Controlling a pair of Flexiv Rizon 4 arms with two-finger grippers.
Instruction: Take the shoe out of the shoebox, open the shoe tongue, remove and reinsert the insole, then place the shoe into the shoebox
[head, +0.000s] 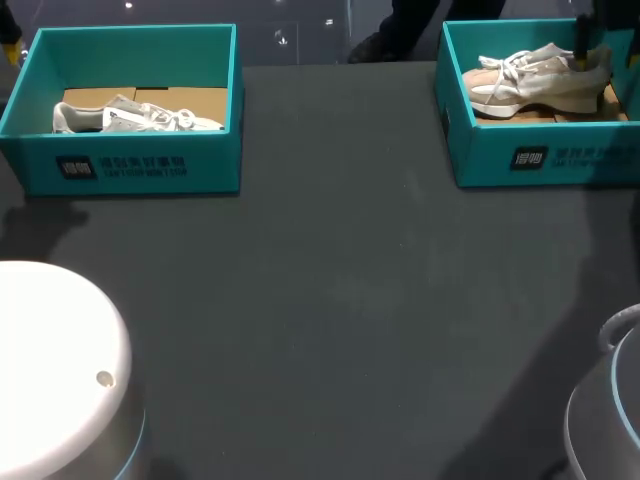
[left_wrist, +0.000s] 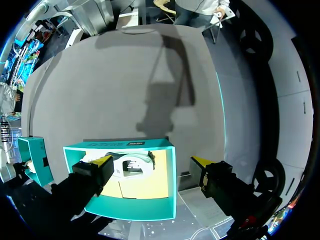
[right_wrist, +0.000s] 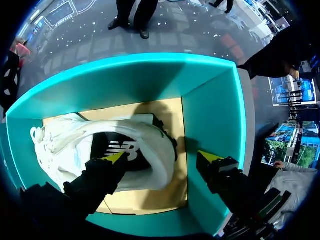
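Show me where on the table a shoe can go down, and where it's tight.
The widest bare patch is the dark table between the left shoebox and the right shoebox, running toward the near edge. Both boxes are crowded: each holds a shoe, and the right tool hangs open over the right shoe.

The left arm (head: 50, 360) is a smooth white rounded shell with one small round stud (head: 105, 378) and a blue-lit ring (head: 135, 450) beneath. The right arm (head: 612, 400) is silver-grey. Both jaws have blocky black fingers (left_wrist: 90, 174) with yellow tips (right_wrist: 211, 157).
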